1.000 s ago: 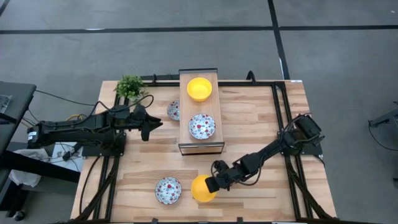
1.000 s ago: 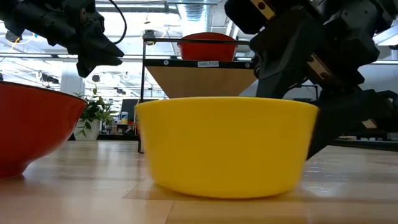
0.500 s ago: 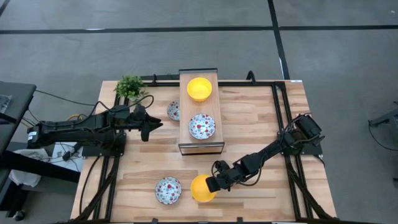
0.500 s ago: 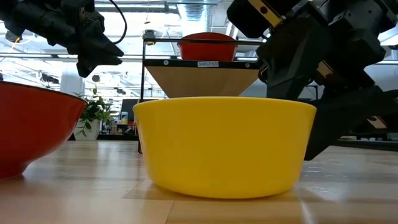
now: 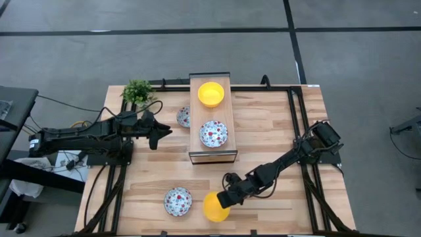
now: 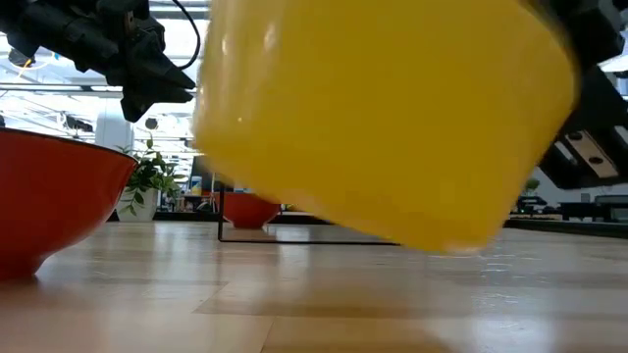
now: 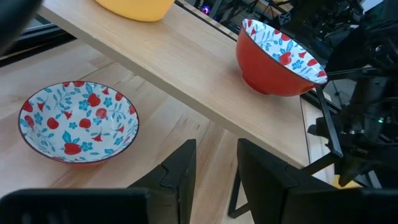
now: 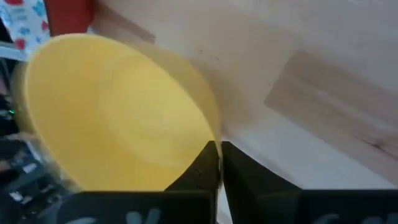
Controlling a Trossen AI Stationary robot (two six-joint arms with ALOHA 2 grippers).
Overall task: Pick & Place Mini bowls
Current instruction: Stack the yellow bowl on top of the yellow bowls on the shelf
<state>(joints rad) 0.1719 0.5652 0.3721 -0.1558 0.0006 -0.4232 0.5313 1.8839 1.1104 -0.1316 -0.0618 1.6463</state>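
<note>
From above, the right gripper (image 5: 223, 199) sits near the table's (image 5: 276, 131) front edge, its fingers pinched on the rim of a yellow bowl (image 5: 214, 207) at about six o'clock from the raised shelf (image 5: 212, 153). A floral bowl (image 5: 178, 201) lies just beside it at nine o'clock. On the shelf are a second yellow bowl (image 5: 211, 93) and another floral bowl (image 5: 214, 133); one more floral bowl (image 5: 183, 116) peeks out at the shelf's nine o'clock. The left gripper (image 5: 162, 131) hangs beyond that, near the potted plant (image 5: 137, 91).

At table height, the held yellow bowl (image 6: 383, 118) is tilted, clear of the wood.

Past the left arm's fingers (image 7: 180, 171), narrowly parted and empty, the floor-level floral bowl (image 7: 79, 121) rests.

The right wrist camera shows the fingers (image 8: 202, 168) clamping the yellow rim (image 8: 118, 112).
</note>
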